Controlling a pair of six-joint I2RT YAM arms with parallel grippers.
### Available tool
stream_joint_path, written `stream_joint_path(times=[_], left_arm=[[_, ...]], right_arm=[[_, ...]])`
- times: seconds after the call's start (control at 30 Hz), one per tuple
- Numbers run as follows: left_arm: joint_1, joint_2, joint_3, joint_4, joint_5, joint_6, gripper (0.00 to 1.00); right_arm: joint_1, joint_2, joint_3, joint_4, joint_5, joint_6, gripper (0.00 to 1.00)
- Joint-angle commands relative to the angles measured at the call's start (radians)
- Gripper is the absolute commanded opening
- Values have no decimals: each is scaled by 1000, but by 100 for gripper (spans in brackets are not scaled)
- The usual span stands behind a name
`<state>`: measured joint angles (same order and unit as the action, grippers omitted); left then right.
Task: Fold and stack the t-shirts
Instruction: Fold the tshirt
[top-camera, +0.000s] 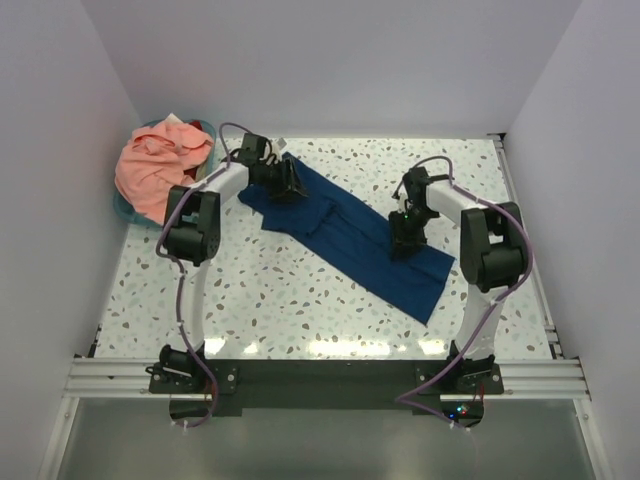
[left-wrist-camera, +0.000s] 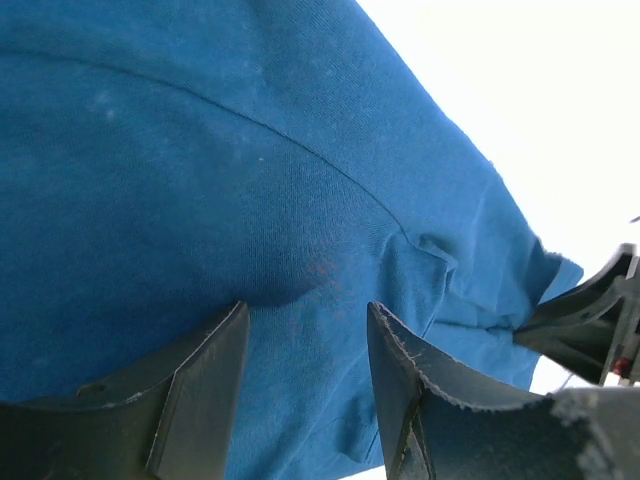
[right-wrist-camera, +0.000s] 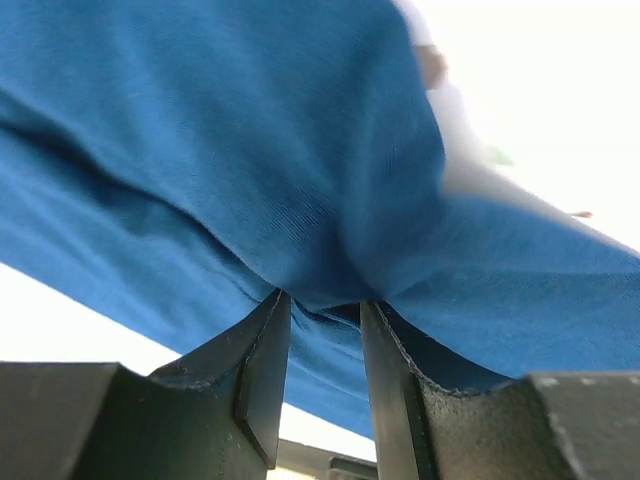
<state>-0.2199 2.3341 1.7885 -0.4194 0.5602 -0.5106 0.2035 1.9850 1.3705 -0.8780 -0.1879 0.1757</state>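
1. Lying heaped in the teal basket (top-camera: 124, 210) at far left, the salmon-pink t-shirt (top-camera: 150, 170) sat well apart from the right arm.
2. The left gripper (top-camera: 290, 185), jaws spread, pressed on the far-left end of the navy t-shirt (top-camera: 350, 240).
3. The shirt's long axis ran diagonally across the tabletop (top-camera: 270, 290) toward the near right.
4. The right gripper (top-camera: 403, 240) pinched a fold of cloth near that end.

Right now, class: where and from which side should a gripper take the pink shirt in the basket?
I'd pinch a raised fold atop the pink shirt, coming straight down: it lies heaped in the teal basket, spilling over its rim, with the side wall close beside it.
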Motion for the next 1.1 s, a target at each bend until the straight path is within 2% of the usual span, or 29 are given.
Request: stream_joint_path(times=[0.0, 0.13, 0.37, 0.63, 0.93, 1.07], left_arm=[[4, 128, 37, 18, -54, 64, 57], [7, 217, 162, 54, -56, 67, 57], [7, 324, 227, 208, -3, 12, 57], [-21, 370, 229, 444, 47, -104, 56], [-38, 372, 212, 545, 55, -152, 56], [-38, 320, 147, 590, 75, -149, 56]], right_arm=[[23, 69, -10, 10, -143, 11, 38], [80, 89, 7, 7, -176, 40, 38], [195, 97, 24, 33, -225, 160, 39], [318, 173, 88, 62, -298, 183, 39], [395, 227, 191, 59, -334, 196, 40], [396, 184, 235, 2, -277, 194, 45]])
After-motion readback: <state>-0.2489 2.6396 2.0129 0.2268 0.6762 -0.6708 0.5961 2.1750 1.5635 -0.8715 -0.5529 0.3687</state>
